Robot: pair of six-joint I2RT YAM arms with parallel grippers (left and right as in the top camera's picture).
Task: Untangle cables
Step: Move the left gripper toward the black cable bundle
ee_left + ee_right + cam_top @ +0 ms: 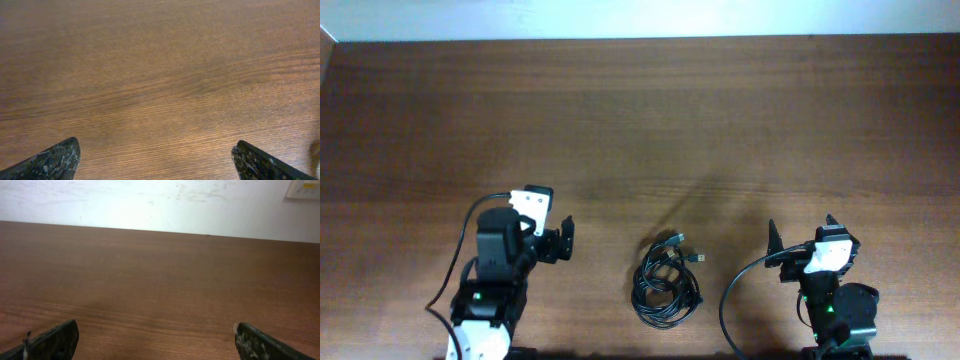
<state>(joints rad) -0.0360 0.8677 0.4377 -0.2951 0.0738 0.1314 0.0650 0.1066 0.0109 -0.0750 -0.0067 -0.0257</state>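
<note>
The cables (665, 283) lie in one knotted black bundle of loops at the front middle of the wooden table, with small plugs sticking out at its upper right. My left gripper (558, 240) is open and empty to the left of the bundle. Its wrist view shows its two finger tips (155, 155) wide apart over bare wood. My right gripper (802, 236) is open and empty to the right of the bundle. Its finger tips (155, 337) are also wide apart over bare wood. Only the left wrist view shows a bit of the cables, at its lower right edge.
The wooden table (640, 130) stretches far back to a white wall (150, 200). Thicker black arm cables curve beside the left arm base (450, 290) and the right arm base (730, 300).
</note>
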